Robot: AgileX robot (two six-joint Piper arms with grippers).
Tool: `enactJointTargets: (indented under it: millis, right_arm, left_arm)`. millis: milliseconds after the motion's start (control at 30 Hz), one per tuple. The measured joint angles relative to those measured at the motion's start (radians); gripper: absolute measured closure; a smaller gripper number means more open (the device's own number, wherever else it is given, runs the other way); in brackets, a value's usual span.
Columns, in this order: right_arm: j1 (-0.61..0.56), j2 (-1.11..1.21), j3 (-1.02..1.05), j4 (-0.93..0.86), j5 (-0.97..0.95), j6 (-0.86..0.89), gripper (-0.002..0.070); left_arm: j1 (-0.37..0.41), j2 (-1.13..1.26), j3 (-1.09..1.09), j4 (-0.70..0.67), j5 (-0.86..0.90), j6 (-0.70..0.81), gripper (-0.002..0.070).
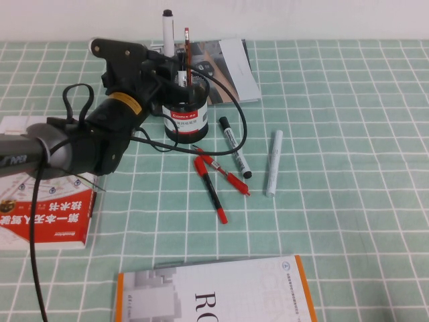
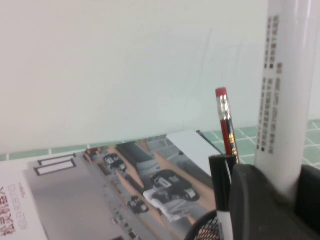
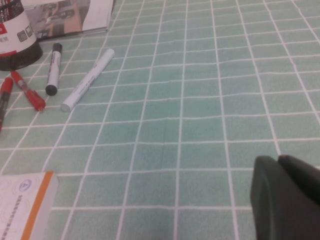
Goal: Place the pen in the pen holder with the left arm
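The left tool (image 1: 167, 64), largely hidden by its arm, grasps the pen (image 1: 167, 30) upright in the pen holder (image 1: 186, 111), beside a pencil (image 1: 187, 47). The right tool (image 3: 287, 197) is cut off; whether it is clenched cannot be told.

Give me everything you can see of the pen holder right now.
The pen holder is a black wire-mesh cup with a white label under a red band, standing upright on the green checked cloth, just in front of a magazine. A red pencil and the white pen stick up out of it. The left pincer is at its rim, around the pen. Red pens lie just in front. The right pincer is far off.
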Motion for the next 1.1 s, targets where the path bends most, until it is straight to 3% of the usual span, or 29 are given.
enactJointTargets:
  millis: [333, 400, 600, 733, 800, 967, 1100]
  right_arm:
    - [0.000, 0.000, 0.000, 0.000, 0.000, 0.000, 0.0696]
    - [0.000, 0.000, 0.000, 0.000, 0.000, 0.000, 0.0696]
    - [0.000, 0.000, 0.000, 0.000, 0.000, 0.000, 0.0696]
    - [0.000, 0.000, 0.000, 0.000, 0.000, 0.000, 0.0696]
    - [0.000, 0.000, 0.000, 0.000, 0.000, 0.000, 0.0696]
    - [0.000, 0.000, 0.000, 0.000, 0.000, 0.000, 0.0696]
    - [0.000, 0.000, 0.000, 0.000, 0.000, 0.000, 0.0696]
  left_arm:
    - [0.000, 0.000, 0.000, 0.000, 0.064, 0.000, 0.0540]
    - [0.000, 0.000, 0.000, 0.000, 0.078, 0.000, 0.0503]
    - [0.000, -0.002, -0.002, 0.000, 0.124, 0.000, 0.0304]
    - [0.000, -0.050, -0.002, 0.008, 0.273, -0.001, 0.0272]
    - [0.000, -0.106, 0.000, 0.017, 0.369, -0.001, 0.0311]
    - [0.000, -0.320, 0.101, 0.025, 0.437, -0.003, 0.0590]
    - [0.000, -0.505, 0.248, 0.027, 0.409, -0.034, 0.0659]
